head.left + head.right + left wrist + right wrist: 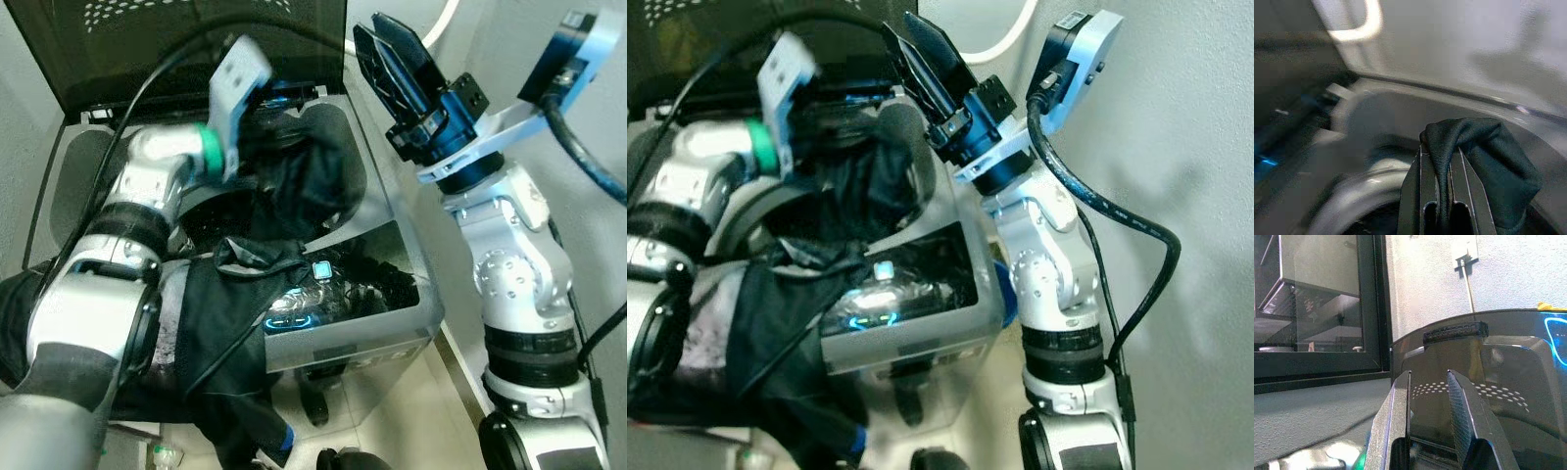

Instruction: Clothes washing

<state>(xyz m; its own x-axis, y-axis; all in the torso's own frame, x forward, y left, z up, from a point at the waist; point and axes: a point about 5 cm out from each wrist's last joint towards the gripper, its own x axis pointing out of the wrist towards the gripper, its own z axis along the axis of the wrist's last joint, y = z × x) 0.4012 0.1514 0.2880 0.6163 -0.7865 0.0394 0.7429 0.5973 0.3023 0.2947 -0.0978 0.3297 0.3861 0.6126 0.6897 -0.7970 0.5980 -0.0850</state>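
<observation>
A grey top-loading washer (345, 358) stands with its dark lid (147, 39) raised and its control panel (294, 315) glowing blue. My left gripper (1442, 152) is over the drum opening, shut on a black garment (306, 186) that hangs bunched from it into the tub. More dark cloth (225, 323) drapes over the washer's front edge and beneath my left arm. My right gripper (384, 39) is raised at the washer's right side near the lid's edge. It is open, with nothing between its fingers (1459, 406).
A light wall runs close along the washer's right side, with a white curved pipe (443, 24) at the top. Pale floor tiles (411, 431) show in front of the machine. A dark-framed window (1317, 298) appears past the lid in the right wrist view.
</observation>
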